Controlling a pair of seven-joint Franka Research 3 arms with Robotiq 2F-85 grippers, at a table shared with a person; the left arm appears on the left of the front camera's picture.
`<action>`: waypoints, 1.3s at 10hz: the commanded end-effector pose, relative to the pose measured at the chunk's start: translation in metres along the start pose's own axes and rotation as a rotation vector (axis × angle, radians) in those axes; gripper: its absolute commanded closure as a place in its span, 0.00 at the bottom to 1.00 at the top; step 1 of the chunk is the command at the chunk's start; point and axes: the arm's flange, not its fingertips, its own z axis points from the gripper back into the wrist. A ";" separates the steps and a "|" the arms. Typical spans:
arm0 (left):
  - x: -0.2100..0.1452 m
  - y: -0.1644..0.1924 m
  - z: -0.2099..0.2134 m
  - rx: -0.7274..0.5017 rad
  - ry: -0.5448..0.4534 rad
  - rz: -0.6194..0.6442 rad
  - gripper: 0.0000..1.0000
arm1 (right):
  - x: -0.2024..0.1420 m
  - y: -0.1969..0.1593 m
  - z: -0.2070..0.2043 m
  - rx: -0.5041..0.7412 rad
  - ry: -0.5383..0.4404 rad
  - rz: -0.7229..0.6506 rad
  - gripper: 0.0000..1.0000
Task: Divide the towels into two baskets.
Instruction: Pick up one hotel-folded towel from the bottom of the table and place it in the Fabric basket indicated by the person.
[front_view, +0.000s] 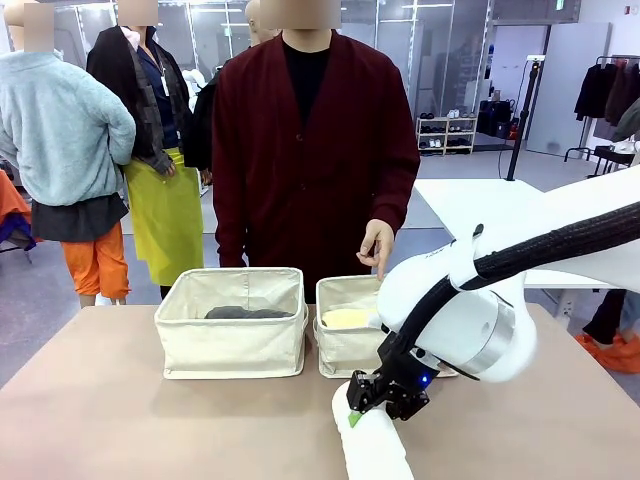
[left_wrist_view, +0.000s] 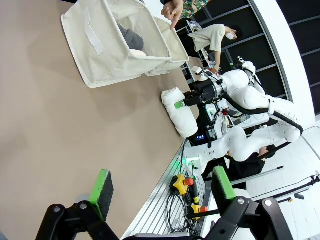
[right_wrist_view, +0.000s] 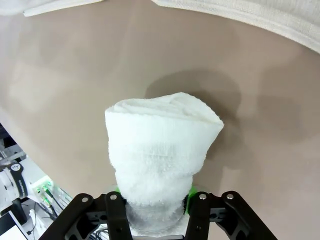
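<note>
White towel (front_view: 372, 445) lies on the table (front_view: 120, 420), near edge, just in front of the right basket (front_view: 345, 345). Long axis runs roughly toward you and away, far end pointing at that basket. The right gripper (front_view: 385, 398) is clamped across the roll near its far end; in the right wrist view the towel (right_wrist_view: 160, 150) bulges out between the pinched fingers (right_wrist_view: 189, 196), so you've got it squeezed, not just touched.

The right basket is the nearer one, straight ahead of the roll along its axis. It already holds a pale yellow towel (front_view: 350, 318). The left basket (front_view: 232, 325) holds the dark grey towel (front_view: 245, 313) and sits off to the side, touching or nearly touching its twin. Either drop needs a lift clear of the soft rim first; I'd guess the free tail will sag.

Left gripper (left_wrist_view: 160, 192) is spread wide, holding nothing, hanging over bare table well away from the roll.

The person's hand (front_view: 376, 247) hovers over the right basket's far rim, finger down. Watch that if you go there.

Table is plain tan, nothing else on it that I can see. Busy room behind: other people standing, shelves, a clothes rack.
</note>
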 end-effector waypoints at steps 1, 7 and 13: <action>-0.004 -0.005 0.000 0.001 -0.010 -0.006 0.00 | -0.008 0.017 0.035 -0.046 0.022 0.071 1.00; -0.004 -0.005 0.000 0.001 -0.010 -0.006 0.00 | 0.016 0.088 0.121 -0.132 0.299 0.894 1.00; -0.004 -0.005 0.000 0.001 -0.010 -0.006 0.00 | -0.003 0.114 0.119 -0.254 0.424 1.153 1.00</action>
